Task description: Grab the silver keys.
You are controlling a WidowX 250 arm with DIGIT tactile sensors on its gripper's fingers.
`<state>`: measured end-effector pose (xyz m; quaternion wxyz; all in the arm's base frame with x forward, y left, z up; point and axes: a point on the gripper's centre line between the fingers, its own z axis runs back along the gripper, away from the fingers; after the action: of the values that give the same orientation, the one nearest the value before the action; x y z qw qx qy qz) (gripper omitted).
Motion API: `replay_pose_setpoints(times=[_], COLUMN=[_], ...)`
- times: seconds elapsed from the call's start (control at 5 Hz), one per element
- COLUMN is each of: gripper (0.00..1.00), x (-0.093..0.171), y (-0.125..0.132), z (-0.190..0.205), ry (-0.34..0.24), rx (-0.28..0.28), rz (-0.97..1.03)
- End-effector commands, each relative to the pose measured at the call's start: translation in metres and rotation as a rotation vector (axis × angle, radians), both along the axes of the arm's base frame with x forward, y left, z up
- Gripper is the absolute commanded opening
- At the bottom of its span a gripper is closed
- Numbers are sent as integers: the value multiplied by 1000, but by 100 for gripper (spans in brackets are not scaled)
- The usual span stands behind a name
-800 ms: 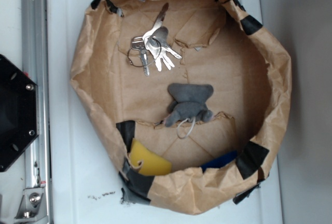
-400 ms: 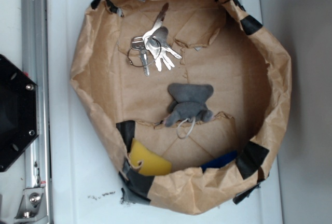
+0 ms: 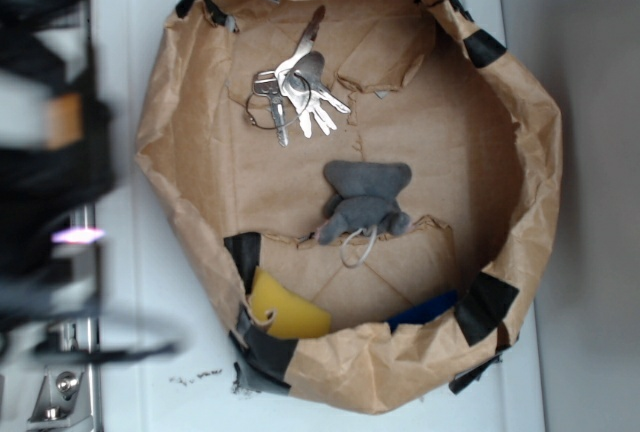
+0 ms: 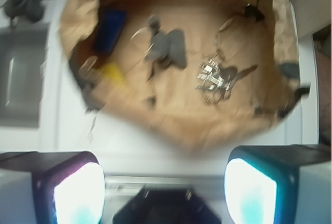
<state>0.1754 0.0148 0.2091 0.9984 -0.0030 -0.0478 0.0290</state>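
Note:
The silver keys (image 3: 298, 92) lie fanned out on a ring on the floor of a brown paper basin (image 3: 165, 122), toward its upper left. In the wrist view the silver keys (image 4: 213, 77) show blurred, right of centre inside the paper basin (image 4: 171, 125). My gripper (image 4: 165, 193) is open with nothing between its glowing pads (image 4: 78, 195); it hangs over the white surface outside the basin's edge. In the exterior view the arm (image 3: 50, 162) is a dark blur at the left edge, and the jaws cannot be made out there.
A grey plush toy (image 3: 365, 200) with a white string loop lies in the basin's middle. A yellow piece (image 3: 285, 314) and a blue piece (image 3: 425, 308) sit near the basin's lower wall. A metal rail (image 3: 62, 382) runs along the left.
The arm has swung into the exterior view at the left, blurred by motion. Keys, plush toy and basin have not moved.

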Motion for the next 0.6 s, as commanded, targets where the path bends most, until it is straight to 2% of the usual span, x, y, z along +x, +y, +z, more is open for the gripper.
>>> replay_pose_setpoints(times=[0.0, 0.2, 0.4], gripper=[100, 100, 100], x=[4, 4, 53], y=[4, 4, 10], z=[12, 12, -25], ry=[-46, -46, -45], rx=[2, 2, 52], rz=[9, 9, 134])
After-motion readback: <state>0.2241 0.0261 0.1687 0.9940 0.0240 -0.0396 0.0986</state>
